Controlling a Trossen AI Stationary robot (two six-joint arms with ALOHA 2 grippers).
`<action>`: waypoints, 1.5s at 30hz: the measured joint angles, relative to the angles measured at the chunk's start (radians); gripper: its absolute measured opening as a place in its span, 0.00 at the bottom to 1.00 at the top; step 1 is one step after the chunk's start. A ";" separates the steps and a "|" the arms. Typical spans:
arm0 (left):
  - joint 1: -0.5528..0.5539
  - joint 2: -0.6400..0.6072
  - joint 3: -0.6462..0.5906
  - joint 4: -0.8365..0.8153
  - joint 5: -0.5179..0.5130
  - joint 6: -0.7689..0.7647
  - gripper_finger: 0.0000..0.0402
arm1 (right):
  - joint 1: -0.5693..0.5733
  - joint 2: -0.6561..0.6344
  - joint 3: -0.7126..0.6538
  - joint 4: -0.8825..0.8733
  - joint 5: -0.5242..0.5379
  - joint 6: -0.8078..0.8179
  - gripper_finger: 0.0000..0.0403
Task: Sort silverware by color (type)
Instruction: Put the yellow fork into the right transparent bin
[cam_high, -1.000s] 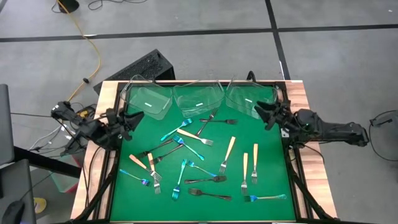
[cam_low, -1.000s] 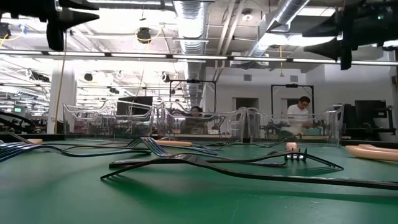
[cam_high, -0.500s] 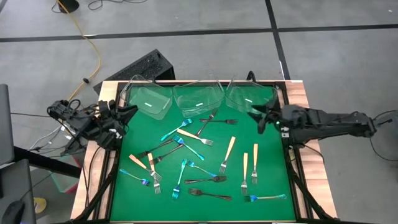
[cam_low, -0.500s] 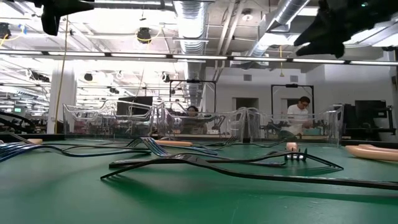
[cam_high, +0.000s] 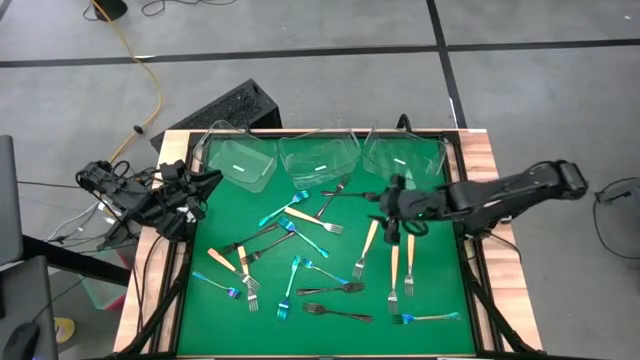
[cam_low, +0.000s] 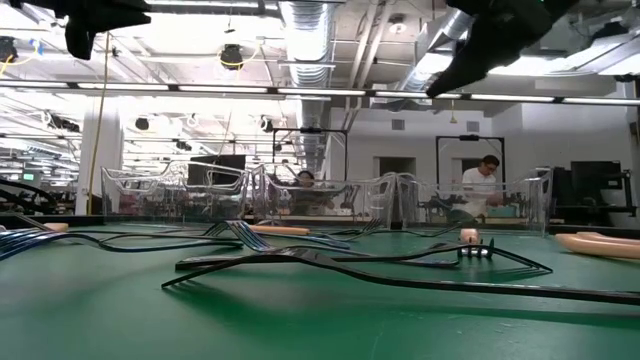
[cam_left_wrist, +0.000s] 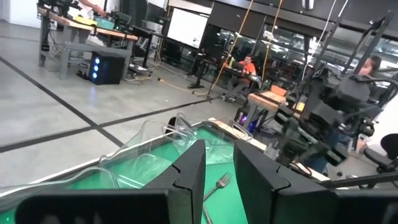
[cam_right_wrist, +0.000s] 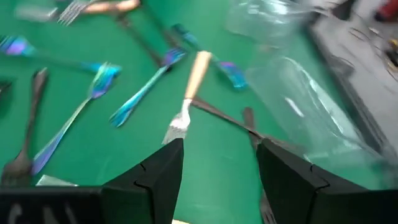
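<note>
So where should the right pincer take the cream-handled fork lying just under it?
Grip the cream-handled fork across its tan handle, mid-length, coming straight down from above. It lies flat on the green mat with nothing overlapping the handle. The right pincer is open and hovers near the handle's upper end.

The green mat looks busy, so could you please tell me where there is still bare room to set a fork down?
The green mat is bare along its near left edge, below the blue fork, and in a strip between the left tub and the fork pile. The middle is crowded with crossed forks. The right hand, open, hovers over the cream-handled forks; the left hand waits at the left edge.
</note>
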 joint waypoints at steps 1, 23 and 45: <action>0.000 0.000 0.000 0.000 0.000 0.000 0.17 | 0.008 0.029 0.018 -0.008 -0.015 -0.023 0.56; 0.000 0.000 0.000 -0.064 0.003 -0.046 0.17 | 0.032 0.508 0.195 -0.271 -0.263 -0.399 0.56; 0.000 0.000 0.000 -0.072 0.005 -0.048 0.17 | 0.028 0.675 0.197 -0.294 -0.345 -0.569 0.30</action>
